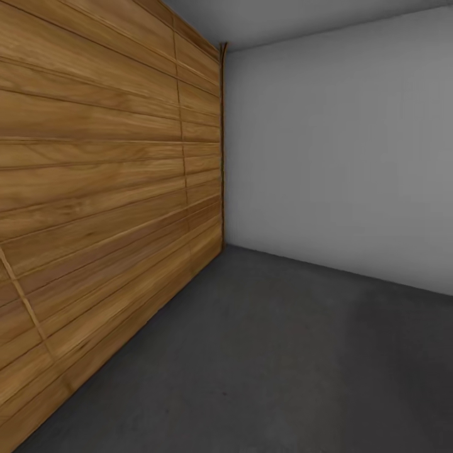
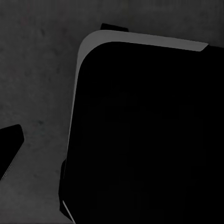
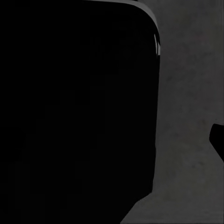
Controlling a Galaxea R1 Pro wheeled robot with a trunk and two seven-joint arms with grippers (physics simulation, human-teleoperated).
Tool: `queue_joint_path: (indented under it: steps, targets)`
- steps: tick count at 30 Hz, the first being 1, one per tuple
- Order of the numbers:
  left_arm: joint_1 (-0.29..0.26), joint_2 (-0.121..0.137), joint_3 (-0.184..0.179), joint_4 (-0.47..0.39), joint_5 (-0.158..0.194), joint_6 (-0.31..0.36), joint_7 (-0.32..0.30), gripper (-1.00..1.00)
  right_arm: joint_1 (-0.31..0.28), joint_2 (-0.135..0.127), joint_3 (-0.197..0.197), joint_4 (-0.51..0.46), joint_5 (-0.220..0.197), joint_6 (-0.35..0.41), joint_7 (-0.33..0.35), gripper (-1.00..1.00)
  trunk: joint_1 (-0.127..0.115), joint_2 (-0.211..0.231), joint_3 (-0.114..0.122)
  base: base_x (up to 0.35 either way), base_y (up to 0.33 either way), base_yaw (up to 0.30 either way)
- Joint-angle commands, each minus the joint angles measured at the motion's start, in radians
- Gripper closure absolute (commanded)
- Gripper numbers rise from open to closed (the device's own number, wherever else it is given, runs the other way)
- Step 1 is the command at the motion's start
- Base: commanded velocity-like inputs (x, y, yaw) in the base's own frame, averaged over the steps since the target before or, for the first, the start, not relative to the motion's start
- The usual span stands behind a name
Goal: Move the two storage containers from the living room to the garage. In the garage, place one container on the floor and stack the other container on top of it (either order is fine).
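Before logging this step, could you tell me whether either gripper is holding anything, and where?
It cannot be told: both wrist views look past a black robot body at concrete floor; no container appears.

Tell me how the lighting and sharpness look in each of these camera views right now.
Head view: even, soft light, no glare; the wooden plank door and grey wall look sharp, and the concrete floor darkens toward the near edge. Left wrist view: a black robot part lacks detail beyond a pale rim highlight, over dim mottled floor. Right wrist view: similar black mass, dim floor beside it.
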Motion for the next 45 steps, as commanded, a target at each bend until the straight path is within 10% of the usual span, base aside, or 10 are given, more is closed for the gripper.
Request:
queue_joint_path:
  steps: [1,45]
  targets:
    - [0.000,0.000,0.005,0.000,0.005,-0.002,0.000,-1.00,0.000,0.000,0.000,0.000,-0.001,-0.003,-0.001,-1.00,0.000,0.000,-0.001,0.000,0.000,-0.300]
    - [0.000,0.000,0.006,0.000,0.006,-0.002,0.000,-1.00,0.000,-0.002,0.000,0.000,-0.002,-0.002,0.004,-1.00,0.000,0.000,-0.001,0.000,0.000,-0.300]
